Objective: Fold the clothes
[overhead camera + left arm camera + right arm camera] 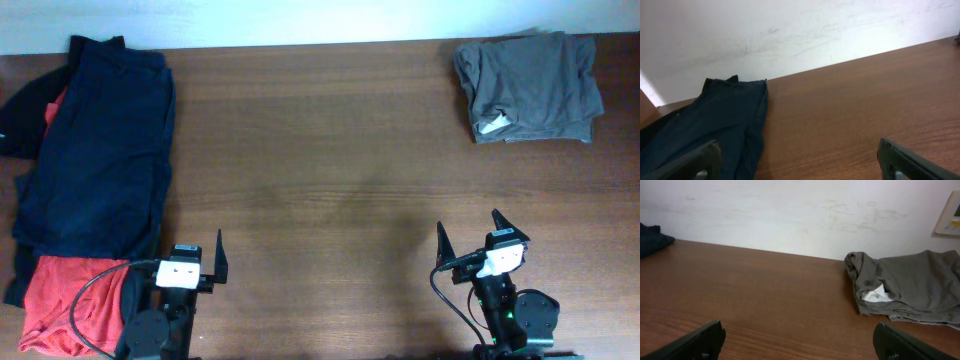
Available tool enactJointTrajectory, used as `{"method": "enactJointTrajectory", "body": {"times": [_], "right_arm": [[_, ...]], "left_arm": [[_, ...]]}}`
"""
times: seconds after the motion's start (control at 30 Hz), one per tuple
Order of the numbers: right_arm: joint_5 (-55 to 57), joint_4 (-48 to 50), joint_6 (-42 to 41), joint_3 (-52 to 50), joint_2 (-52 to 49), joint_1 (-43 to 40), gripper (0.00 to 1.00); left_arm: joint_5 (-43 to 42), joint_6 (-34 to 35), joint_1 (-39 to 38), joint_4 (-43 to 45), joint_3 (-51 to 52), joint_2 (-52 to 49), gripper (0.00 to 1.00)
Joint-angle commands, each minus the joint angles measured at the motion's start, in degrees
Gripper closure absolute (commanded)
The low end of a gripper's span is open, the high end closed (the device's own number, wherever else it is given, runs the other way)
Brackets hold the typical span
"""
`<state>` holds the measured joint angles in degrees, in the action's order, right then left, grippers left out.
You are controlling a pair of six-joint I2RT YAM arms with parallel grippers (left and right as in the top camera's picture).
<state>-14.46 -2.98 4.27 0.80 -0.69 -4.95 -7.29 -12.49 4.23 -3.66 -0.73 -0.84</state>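
Overhead | wood table (330,150), white wall (300,20) | left end effector (800,162), right end effector (468,228) released

The top camera looks straight down from high up and sees the whole brown table (330,150). Each wrist camera sits low, close to the table, and looks across it to the white wall (790,25). The left one shares the dark blue shorts (100,140) with the top view; the right one shares the grey garment (530,85)
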Motion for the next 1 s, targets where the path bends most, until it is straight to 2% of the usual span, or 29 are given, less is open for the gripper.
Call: {"method": "enactJointTrajectory", "body": {"times": [0.0,0.97], "right_arm": [[-0.33,-0.04,-0.20,-0.48,0.33,-0.33,0.01],[1.60,-0.17,0.00,-0.48,0.33,-0.33,0.01]], "left_arm": [[-0.83,-0.46,0.33,-0.26,0.22,0.44,0.01],[-0.22,-0.48,0.33,-0.26,0.22,0.44,0.01]]}}
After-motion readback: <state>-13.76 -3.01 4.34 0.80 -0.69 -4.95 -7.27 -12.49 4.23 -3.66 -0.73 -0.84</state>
